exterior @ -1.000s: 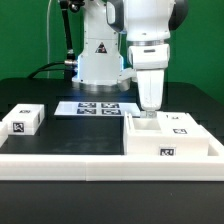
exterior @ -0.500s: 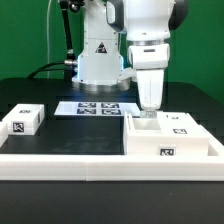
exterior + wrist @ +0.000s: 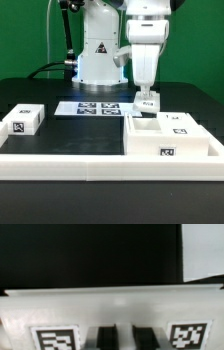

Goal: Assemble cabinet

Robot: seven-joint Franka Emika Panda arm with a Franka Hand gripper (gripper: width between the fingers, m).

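The cabinet (image 3: 172, 137) is a large white box with marker tags at the exterior view's right, behind the front rail. My gripper (image 3: 146, 92) hangs just above its far left corner. It is shut on a small white tagged panel (image 3: 146, 101), held flat and clear of the box. In the wrist view the panel (image 3: 110, 308) fills the lower half of the frame with two tags on it. My dark fingers (image 3: 105, 337) clamp a thin white strip of it, and the gripper (image 3: 122, 337) shows at the picture's edge.
A small white tagged block (image 3: 22, 121) sits at the exterior view's left. The marker board (image 3: 95, 107) lies flat in front of the robot base. A long white border rail (image 3: 90, 163) runs along the front. The table is black.
My gripper has risen from behind the cabinet's far left corner, lifting the small tagged panel with it. Nothing else has moved.
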